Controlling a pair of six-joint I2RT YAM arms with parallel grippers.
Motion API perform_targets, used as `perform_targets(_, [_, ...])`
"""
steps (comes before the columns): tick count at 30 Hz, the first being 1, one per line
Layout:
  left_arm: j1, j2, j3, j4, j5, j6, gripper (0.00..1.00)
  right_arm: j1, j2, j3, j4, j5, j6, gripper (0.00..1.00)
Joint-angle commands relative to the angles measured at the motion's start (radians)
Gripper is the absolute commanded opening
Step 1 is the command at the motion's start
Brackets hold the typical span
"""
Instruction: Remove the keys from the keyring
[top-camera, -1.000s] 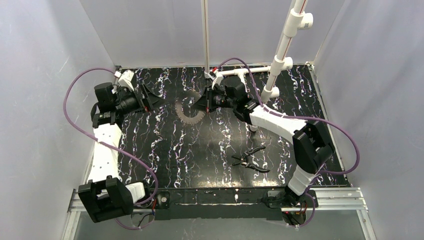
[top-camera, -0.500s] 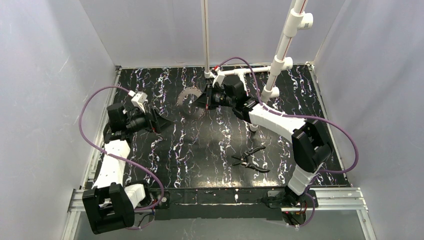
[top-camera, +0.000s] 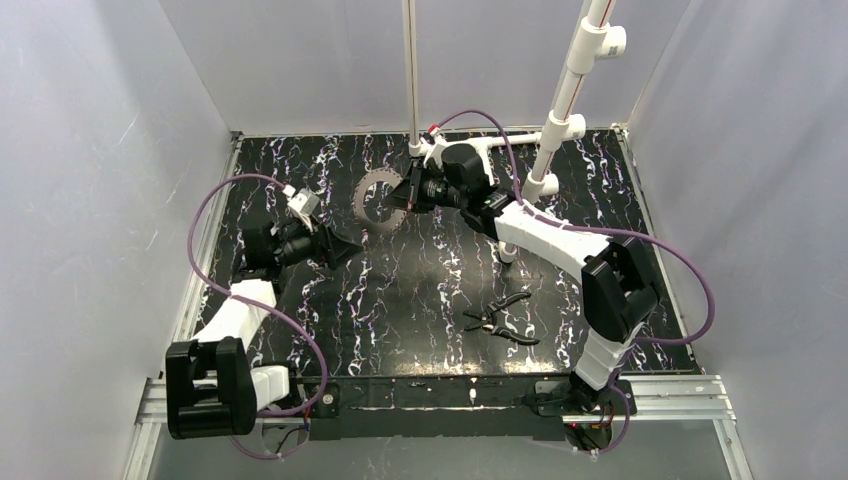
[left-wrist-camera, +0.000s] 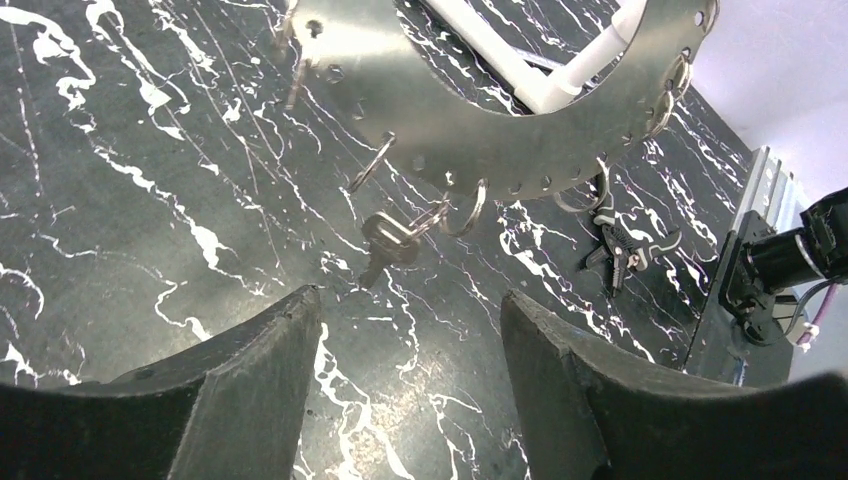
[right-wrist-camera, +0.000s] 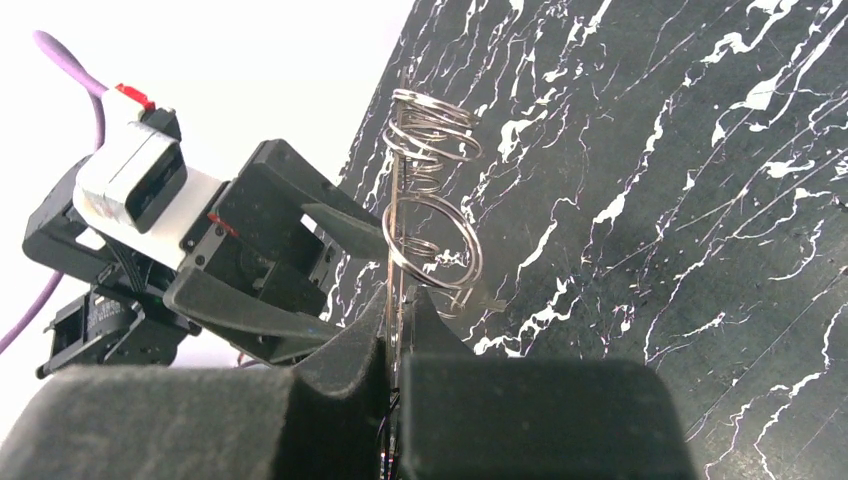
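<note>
One key in view, none yet removed

The right gripper (top-camera: 402, 193) was pinched on the edge of the keyring (top-camera: 376, 203), holding it raised over the far middle of the table (top-camera: 400, 290). Several small split rings (right-wrist-camera: 432, 215) hung through holes along its band. The left wrist view showed one key (left-wrist-camera: 383, 240) dangling from one of them. Whether other rings carried keys could not be told. The left gripper (top-camera: 345, 250) hovered near the keyring, jaws spread and empty, aimed toward the key. Pliers (top-camera: 500, 320) lay on the table well apart from both grippers, nearer the bases. No loose key showed on the table, so the task looked barely begun: the key had yet to be grasped and worked off its ring.
</note>
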Motion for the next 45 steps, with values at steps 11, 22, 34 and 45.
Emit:
perform_targets(11, [-0.197, 0.165, 0.025, 0.231, -0.168, -0.006, 0.42, 0.021, 0.024, 0.097, -0.046, 0.087, 0.066, 0.01])
perform_targets(22, [-0.207, 0.228, -0.011, 0.364, -0.207, -0.059, 0.28, 0.019, 0.023, 0.106, -0.057, 0.09, 0.074, 0.01])
perform_targets(34, [-0.207, 0.24, -0.149, 0.709, -0.27, -0.168, 0.36, 0.0, 0.026, 0.147, -0.07, 0.084, 0.098, 0.01])
perform_targets(45, [-0.206, 0.238, -0.208, 0.873, -0.321, -0.161, 0.29, 0.001, 0.021, 0.166, -0.074, 0.069, 0.129, 0.01])
